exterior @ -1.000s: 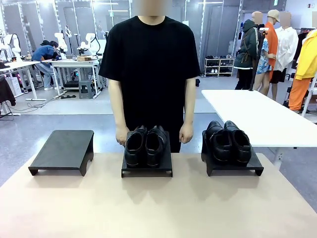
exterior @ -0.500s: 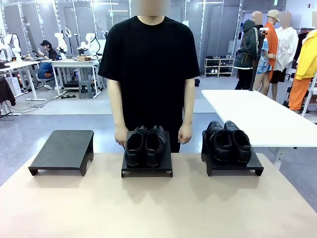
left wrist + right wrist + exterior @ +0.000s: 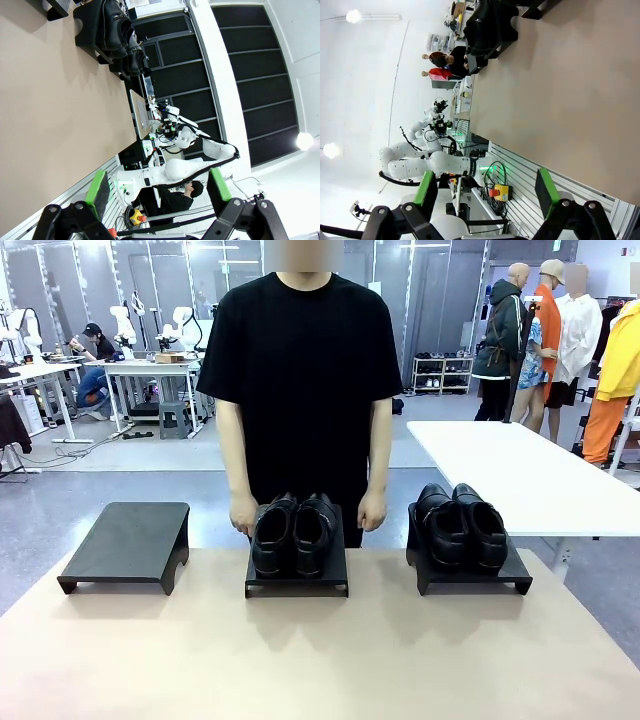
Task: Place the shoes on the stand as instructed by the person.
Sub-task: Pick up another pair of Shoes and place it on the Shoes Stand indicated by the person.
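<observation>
Both my claws, left (image 3: 157,192) and right (image 3: 487,192), gape wide and empty. Shoes (image 3: 293,532) (image 3: 461,524) sit on the middle and right stands. Risk: grabbing before the person (image 3: 305,380) points means the wrong pair.

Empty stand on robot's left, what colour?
Matte black stand, same as the other two stands; clearest in the front view.

You are in a robotics lab: white robot arms (image 3: 180,328) on workbenches (image 3: 150,368), glass partitions (image 3: 440,290), grey floor (image 3: 60,500).
</observation>
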Available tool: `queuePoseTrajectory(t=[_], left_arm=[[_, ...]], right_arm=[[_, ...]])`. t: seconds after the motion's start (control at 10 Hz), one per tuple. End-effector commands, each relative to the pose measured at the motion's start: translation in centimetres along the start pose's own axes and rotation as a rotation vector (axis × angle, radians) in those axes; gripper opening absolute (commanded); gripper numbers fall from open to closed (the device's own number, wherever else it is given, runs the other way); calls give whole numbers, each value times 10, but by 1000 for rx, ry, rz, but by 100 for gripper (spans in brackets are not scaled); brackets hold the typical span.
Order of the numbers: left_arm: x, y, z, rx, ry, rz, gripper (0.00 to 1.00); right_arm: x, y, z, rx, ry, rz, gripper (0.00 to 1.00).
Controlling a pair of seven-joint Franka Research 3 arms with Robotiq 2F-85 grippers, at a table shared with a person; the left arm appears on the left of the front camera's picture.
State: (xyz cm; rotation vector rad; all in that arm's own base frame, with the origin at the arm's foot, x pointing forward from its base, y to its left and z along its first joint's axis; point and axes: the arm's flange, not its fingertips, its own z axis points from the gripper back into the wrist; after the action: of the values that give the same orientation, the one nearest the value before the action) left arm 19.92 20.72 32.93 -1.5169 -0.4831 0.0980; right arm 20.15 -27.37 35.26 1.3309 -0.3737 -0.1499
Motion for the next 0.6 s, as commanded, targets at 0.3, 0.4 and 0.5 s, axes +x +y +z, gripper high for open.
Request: queuePoseTrajectory(t=[0.3, 0.4, 0.5], left_arm=[[0, -2, 1, -12, -4, -10, 100], [0, -2, 1, -12, -4, -10, 100], [0, -2, 1, -12, -4, -10, 100]], right_arm=[[-1, 2, 0, 12, 0, 14, 100], [-1, 2, 0, 12, 0, 14, 100], [-1, 2, 0, 12, 0, 14, 100]])
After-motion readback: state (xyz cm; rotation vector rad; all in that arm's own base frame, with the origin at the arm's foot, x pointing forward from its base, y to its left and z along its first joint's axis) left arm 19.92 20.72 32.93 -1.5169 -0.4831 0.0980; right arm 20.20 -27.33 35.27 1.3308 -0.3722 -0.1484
